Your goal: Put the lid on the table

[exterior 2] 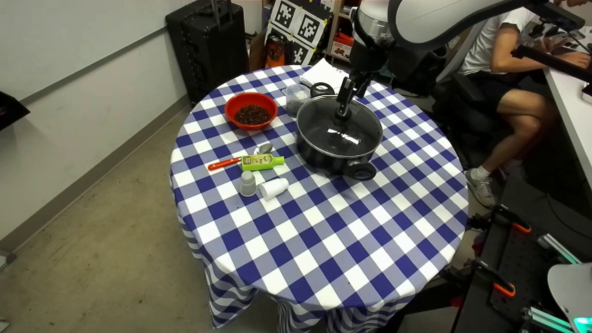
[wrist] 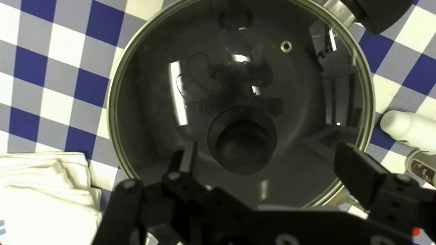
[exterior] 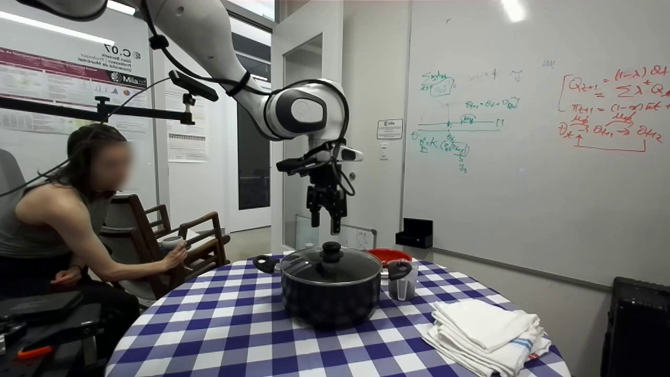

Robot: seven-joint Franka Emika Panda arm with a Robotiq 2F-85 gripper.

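i count one lid [exterior: 309, 269], one black pot [exterior: 331, 303] with two dark side handles [exterior 2: 360, 171], and one round table [exterior 2: 314, 259] dressed in a blue-and-white checkered cloth. the lid sits level on the pot, closing its mouth, and the pot stands on the cloth. also on the table are one red bowl [exterior 2: 272, 107] of small dark pieces [exterior 2: 252, 115], one see-through cup [exterior 2: 296, 98] near the pot, one green bottle [exterior 2: 262, 162], one red-handled utensil [exterior 2: 224, 164] touching or just beside that bottle, i can't tell which, one stack of white towels [exterior: 487, 332], and two small containers: a white one [exterior 2: 274, 188] lying on its side and a grey one [exterior 2: 248, 183] next to it. further off i get one person [exterior: 68, 214] in a sleeveless top and one white-shirted person [exterior 2: 522, 104].

my one gripper [wrist: 267, 160] hangs over the lid, its two fingers [wrist: 357, 166] spread wide and holding nothing; in an exterior view their tips are just above the knob [wrist: 242, 146], apart from it.

the lid itself is round and shallow-domed, dark see-through glass as wide as the pot, with one thin metal rim [wrist: 112, 102], that black knob at the centre, and one small metal-ringed hole [wrist: 286, 46] nearer the edge. bright white reflections and a dark mirrored shape lie across the glass.
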